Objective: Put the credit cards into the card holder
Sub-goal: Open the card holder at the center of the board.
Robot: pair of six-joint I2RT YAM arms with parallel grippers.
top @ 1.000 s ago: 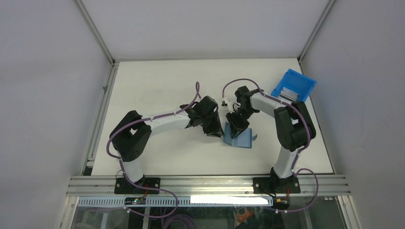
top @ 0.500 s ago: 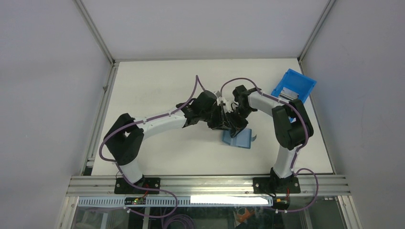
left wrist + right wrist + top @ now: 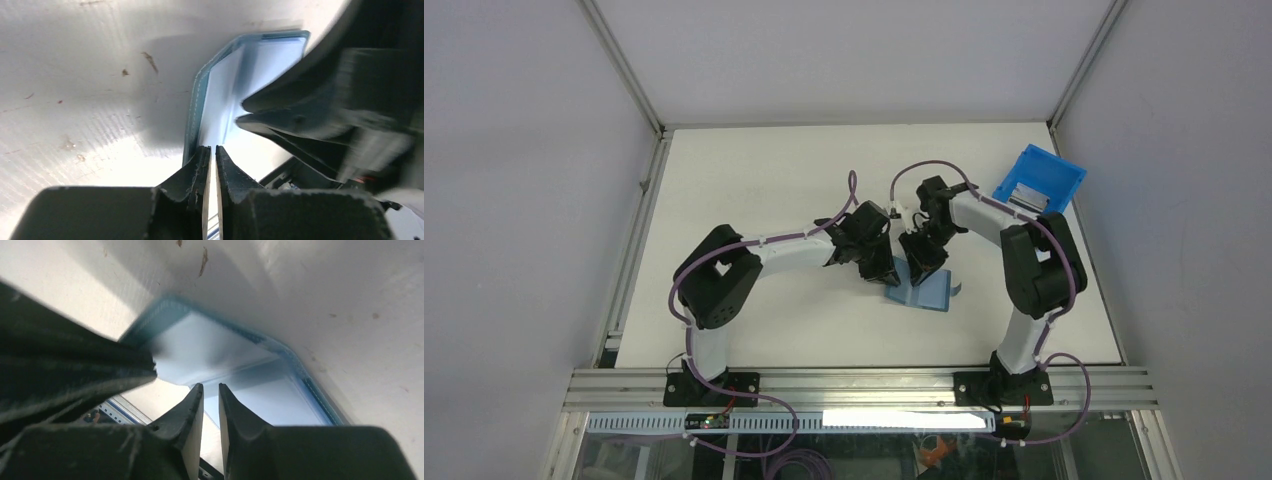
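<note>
The teal card holder point(image 3: 932, 293) lies open on the table between both arms, one flap raised. In the left wrist view that flap point(image 3: 220, 95) stands upright, light blue inside. My left gripper point(image 3: 213, 148) is closed to a thin slit on its near edge, at the holder's left corner point(image 3: 884, 276). My right gripper point(image 3: 211, 385) hovers over the pale blue inside point(image 3: 270, 400) near the fold, jaws narrowly open with nothing clearly between them; from above it point(image 3: 921, 266) covers the holder's far side. Grey credit cards point(image 3: 1025, 195) lie in the bin.
A bright blue plastic bin point(image 3: 1052, 172) sits tilted at the table's far right corner. The two grippers are almost touching over the holder; the right one's fingers point(image 3: 300, 120) fill the right of the left wrist view. The table's metal rail point(image 3: 864, 385) runs along the near edge.
The left arm swung in against the right gripper, then drew back slightly to the holder's left edge, and its jaws closed. The right gripper stayed over the holder.
</note>
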